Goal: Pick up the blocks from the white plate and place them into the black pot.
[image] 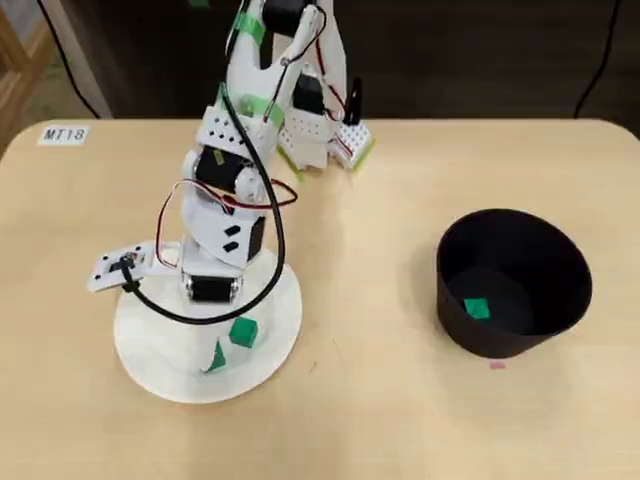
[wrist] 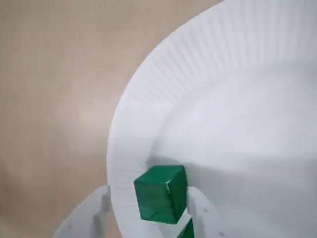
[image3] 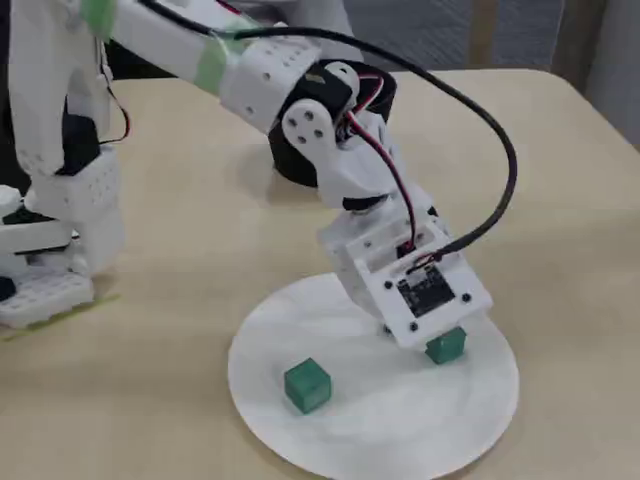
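Arm bent low over white plate (image: 150, 345). Gripper (wrist: 148, 218) spread open, one green block (wrist: 161, 193) between its fingers, not clamped. Second block (image3: 306, 385) lies apart on plate. Black pot (image: 520, 325) well off to the right in overhead view, one block (image: 477, 309) inside. Label "MT18" (image: 63, 134) at table corner. Arm body hides much of plate from above.

Looks like a lab or office robot bench: light wood table (image: 400, 400) with a printed "MT18" label (image: 64, 134) stuck at its corner, small white arm (image: 245, 150) clamped at the edge, black cables (image: 600, 60) hanging behind.
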Available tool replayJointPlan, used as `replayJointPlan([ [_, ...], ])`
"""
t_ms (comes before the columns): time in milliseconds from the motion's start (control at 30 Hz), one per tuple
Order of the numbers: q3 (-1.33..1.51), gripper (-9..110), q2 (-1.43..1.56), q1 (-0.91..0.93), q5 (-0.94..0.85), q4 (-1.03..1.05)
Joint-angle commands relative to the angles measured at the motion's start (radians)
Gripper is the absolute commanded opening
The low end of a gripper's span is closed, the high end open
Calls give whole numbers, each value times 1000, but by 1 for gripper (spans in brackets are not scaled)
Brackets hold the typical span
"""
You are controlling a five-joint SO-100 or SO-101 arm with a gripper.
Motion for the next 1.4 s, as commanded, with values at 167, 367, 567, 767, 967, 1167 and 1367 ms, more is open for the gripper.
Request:
replayJointPlan([
  [167, -129, 22, -77, -20, -21, 44],
  [367, -169, 15, -112, -25, -3, 48],
  [567, -184, -2, -114, -29, -3, 57],
  [767, -184, -2, -64, -31, 11, 80],
  [967, -173, -2, 153, -58, 98, 98],
  [1167, -184, -2, 359, -212, 242, 152],
  [1367, -178, -2, 489, -442, 422, 268],
])
